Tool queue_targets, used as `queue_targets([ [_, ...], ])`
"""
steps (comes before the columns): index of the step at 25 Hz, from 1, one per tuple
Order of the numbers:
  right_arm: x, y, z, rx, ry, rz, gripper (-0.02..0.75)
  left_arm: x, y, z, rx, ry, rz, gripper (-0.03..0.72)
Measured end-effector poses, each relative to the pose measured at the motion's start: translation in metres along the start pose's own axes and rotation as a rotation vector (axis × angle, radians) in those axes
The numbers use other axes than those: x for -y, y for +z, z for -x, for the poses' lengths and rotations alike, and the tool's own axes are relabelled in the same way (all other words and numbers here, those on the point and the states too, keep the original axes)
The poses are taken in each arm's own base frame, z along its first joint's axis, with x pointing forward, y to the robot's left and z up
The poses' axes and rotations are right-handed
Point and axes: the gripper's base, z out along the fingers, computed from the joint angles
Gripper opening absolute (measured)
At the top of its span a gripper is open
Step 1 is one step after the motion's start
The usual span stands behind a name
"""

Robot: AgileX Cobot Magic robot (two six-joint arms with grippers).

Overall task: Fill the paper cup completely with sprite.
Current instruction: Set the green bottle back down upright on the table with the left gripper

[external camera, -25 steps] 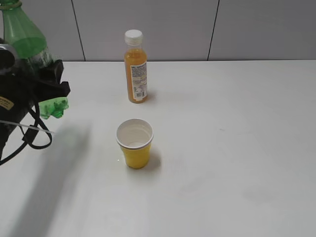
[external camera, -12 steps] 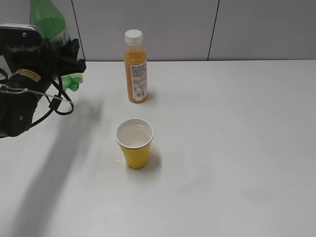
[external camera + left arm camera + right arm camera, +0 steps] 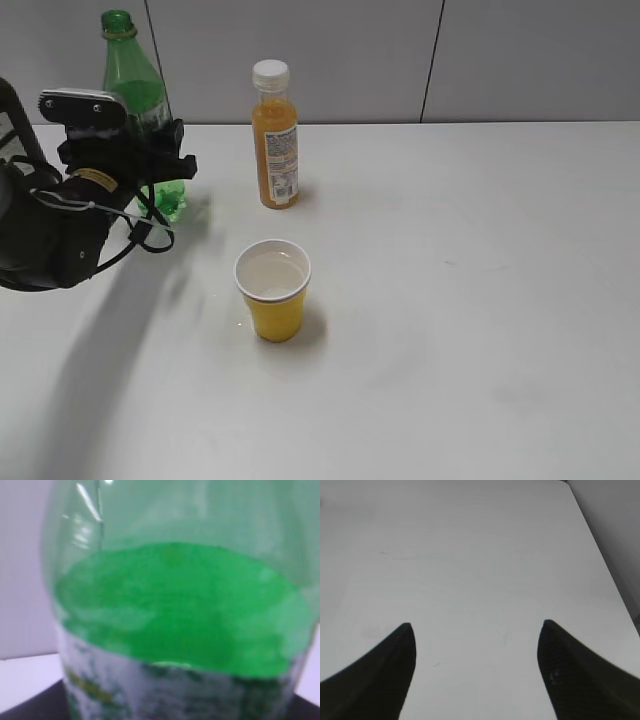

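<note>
Gripping sprite bottle upright, left pincer, paper cup apart

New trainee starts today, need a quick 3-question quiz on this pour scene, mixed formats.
1. True or false: the orange juice bottle has its white cap on.
2. Multiple choice: where is the green Sprite bottle? A) lying on the table beside the cup B) upright in the left gripper at the table's far left C) tipped over the cup, pouring.
3. Short answer: what does the right gripper hold?

Key
1. True.
2. B. The bottle stands upright with no cap, apart from the yellow paper cup, which has clear liquid in it.
3. Nothing; its jaws stand open over the bare white table.
</note>
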Motion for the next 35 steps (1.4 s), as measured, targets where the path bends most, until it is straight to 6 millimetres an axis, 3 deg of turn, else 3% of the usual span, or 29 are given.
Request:
queue_targets([
  [16,0.0,0.0,0.0,0.001,0.0,0.0,0.585,0.0,0.0,-0.005,-0.018,0.002,-0.002,0.461],
  [23,0.0,0.0,0.0,0.001,0.0,0.0,0.585,0.0,0.001,-0.002,0.005,-0.001,0.003,0.608],
  [29,0.0,0.0,0.0,0.001,0.0,0.0,0.585,0.0,0.001,0.002,0.013,-0.002,0.002,0.617],
  [35,0.0,0.0,0.0,0.001,0.0,0.0,0.585,-0.004,-0.018,0.01,0.003,0.002,0.002,0.617],
])
